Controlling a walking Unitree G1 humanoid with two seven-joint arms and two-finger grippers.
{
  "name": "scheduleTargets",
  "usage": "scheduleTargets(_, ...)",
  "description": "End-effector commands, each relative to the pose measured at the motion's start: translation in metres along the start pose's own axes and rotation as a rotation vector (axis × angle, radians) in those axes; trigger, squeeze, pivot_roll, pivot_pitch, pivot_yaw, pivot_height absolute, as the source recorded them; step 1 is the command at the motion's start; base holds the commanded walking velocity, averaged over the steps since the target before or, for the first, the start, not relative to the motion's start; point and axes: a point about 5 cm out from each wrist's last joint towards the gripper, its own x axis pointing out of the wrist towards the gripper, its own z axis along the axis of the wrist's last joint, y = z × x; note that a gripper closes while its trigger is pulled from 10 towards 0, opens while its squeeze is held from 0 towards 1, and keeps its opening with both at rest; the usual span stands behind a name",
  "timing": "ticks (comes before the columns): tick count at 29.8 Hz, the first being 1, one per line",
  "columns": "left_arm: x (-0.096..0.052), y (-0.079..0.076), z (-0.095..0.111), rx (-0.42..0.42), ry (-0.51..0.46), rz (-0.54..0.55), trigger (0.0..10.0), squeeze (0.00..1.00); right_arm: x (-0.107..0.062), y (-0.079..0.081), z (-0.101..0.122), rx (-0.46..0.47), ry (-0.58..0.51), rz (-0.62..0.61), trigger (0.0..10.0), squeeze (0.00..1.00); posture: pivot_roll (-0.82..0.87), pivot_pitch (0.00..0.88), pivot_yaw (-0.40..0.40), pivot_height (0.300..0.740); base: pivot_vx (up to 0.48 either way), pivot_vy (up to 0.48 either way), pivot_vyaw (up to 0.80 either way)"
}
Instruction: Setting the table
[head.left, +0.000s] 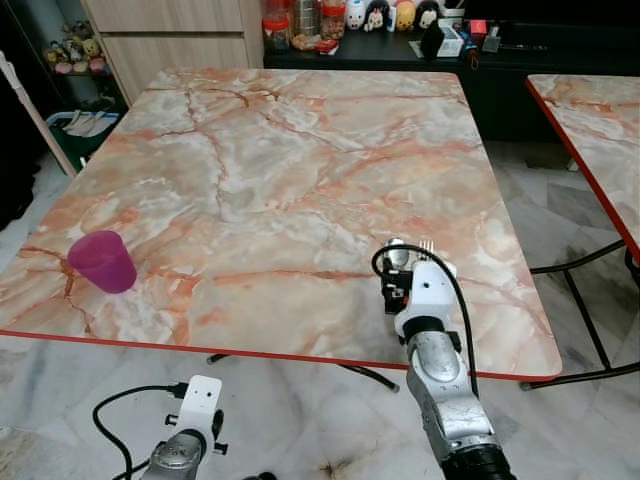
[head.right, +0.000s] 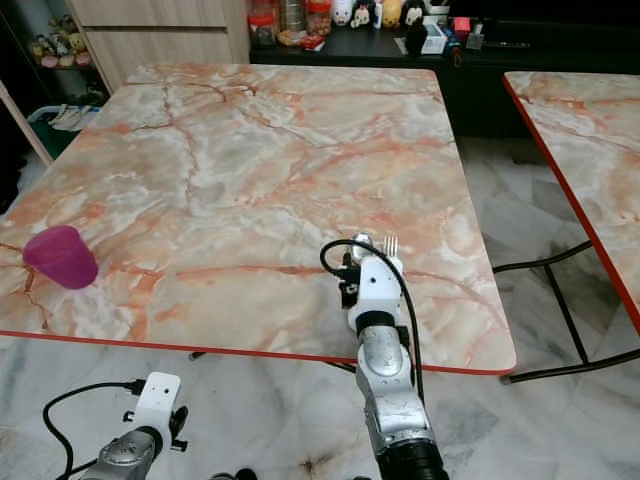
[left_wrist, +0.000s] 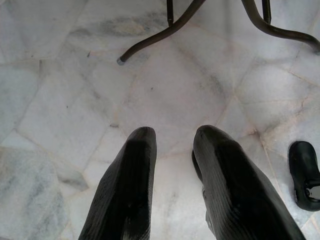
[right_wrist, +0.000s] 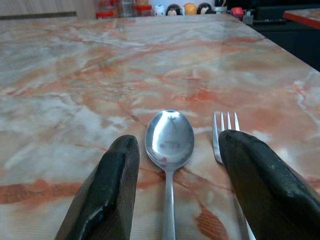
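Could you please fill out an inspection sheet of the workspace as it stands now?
Surface: square orange-veined marble table with red edging.
Job's things: silver metal spoon and silver metal fork lie side by side, apart; pink plastic cup upright near the table's left front corner.
Clutter: nothing seen on the table.
Grippers: right gripper open, fingers straddling the spoon; left gripper open above the floor.
Cables: black cable looped along the right arm.
Surroundings: second marble table to the right; dark sideboard with jars and figurines.

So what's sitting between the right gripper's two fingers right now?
In the right wrist view, the spoon lies on the marble table between the open right gripper fingers; the fork sits beside one finger.
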Motion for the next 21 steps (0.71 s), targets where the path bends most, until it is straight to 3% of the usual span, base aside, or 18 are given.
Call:
scheduleTargets(1,-0.001,0.0,-0.003,0.021,0.016,-0.008,10.0,0.0,0.0,0.0,0.004,0.014,-0.007,-0.001,10.0,0.0,-0.01,0.139,0.018,0.74,0.0,0.0,0.0)
scheduleTargets(21,0.0,-0.002,-0.001,0.018,0.01,-0.01,10.0,0.0,0.006,0.0,-0.013,0.031,0.108,-0.002,10.0,0.0,-0.01,0.132,0.013,0.74,0.0,0.0,0.0)
